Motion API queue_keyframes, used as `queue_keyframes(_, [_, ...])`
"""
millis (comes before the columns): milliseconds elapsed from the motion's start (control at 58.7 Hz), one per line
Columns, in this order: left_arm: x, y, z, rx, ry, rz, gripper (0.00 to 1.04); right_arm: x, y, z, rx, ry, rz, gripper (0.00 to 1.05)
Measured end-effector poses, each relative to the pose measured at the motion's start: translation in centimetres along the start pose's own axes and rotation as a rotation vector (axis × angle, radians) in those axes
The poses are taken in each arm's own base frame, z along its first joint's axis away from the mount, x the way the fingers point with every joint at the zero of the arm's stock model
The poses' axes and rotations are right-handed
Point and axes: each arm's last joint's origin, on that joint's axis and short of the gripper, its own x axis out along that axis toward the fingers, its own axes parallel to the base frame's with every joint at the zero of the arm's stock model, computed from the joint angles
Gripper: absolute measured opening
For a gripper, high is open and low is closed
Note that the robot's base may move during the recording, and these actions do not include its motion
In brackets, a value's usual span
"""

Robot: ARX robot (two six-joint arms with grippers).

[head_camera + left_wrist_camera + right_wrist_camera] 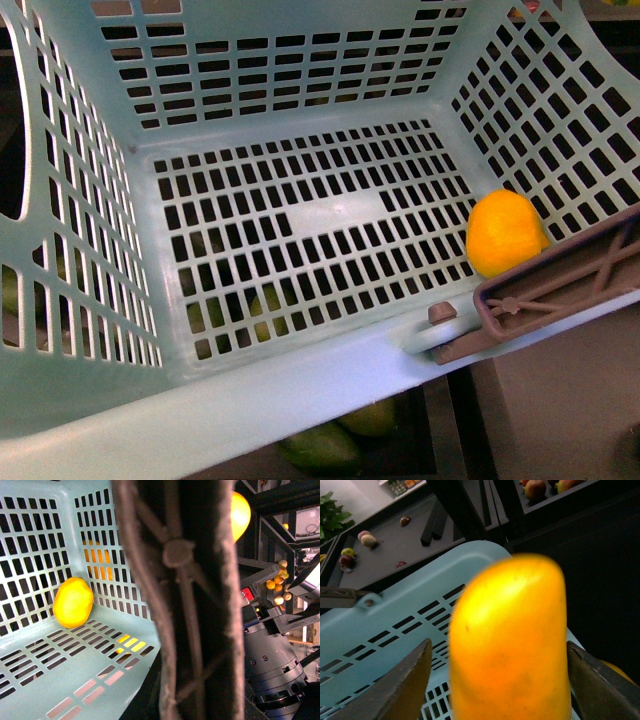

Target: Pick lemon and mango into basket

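Above basket [410,595], right gripper [498,645] gripped mango [510,620]; best lowered clear of lemon [505,232] before release; left gripper unseen.

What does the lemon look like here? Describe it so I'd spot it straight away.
Start at the light teal basket with slotted walls. On its floor, in the corner next to the brown handle, lies the lemon. It is the only fruit inside, small, oval and orange-yellow, unlike the green fruits seen beneath the basket.
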Motion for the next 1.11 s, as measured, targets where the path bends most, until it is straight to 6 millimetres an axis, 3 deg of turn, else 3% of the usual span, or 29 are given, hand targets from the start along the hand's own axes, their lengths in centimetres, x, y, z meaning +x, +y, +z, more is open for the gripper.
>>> queue_keyframes(153, [0.0,0.0,0.0,0.000,0.000,0.000,0.06,-0.5,0.2,0.4,-0.002,-0.007,0.005,0.97])
queue_keyframes(307, [0.0,0.0,0.0,-0.005,0.004,0.000,0.06,-2.3,-0.1,1.8,-0.009,-0.061,-0.016,0.96])
queue_keyframes(426, [0.0,0.0,0.0,-0.003,-0.004,0.005,0.06,-6.0,-2.4,3.3,-0.029,-0.154,-0.127,0.96])
queue_keyframes(528, [0.0,0.1,0.0,-0.006,0.001,0.003,0.06,-7.0,-2.8,3.8,-0.039,-0.189,-0.142,0.96])
queue_keyframes(613, [0.1,0.0,-0.1,-0.002,0.006,0.000,0.06,-7.5,-3.8,2.0,-0.251,-0.307,-0.068,0.76])
queue_keyframes(681, [0.0,0.0,0.0,-0.005,0.005,0.000,0.06,-8.1,-4.5,0.8,-0.319,-0.331,-0.072,0.66])
queue_keyframes(903, [0.0,0.1,0.0,-0.003,0.001,0.002,0.06,-9.8,-6.5,-2.5,-0.391,-0.327,-0.094,0.31])
queue_keyframes(1107, [0.0,0.1,0.0,-0.005,0.001,0.003,0.06,-11.1,-8.3,-4.4,-0.408,-0.324,-0.099,0.02])
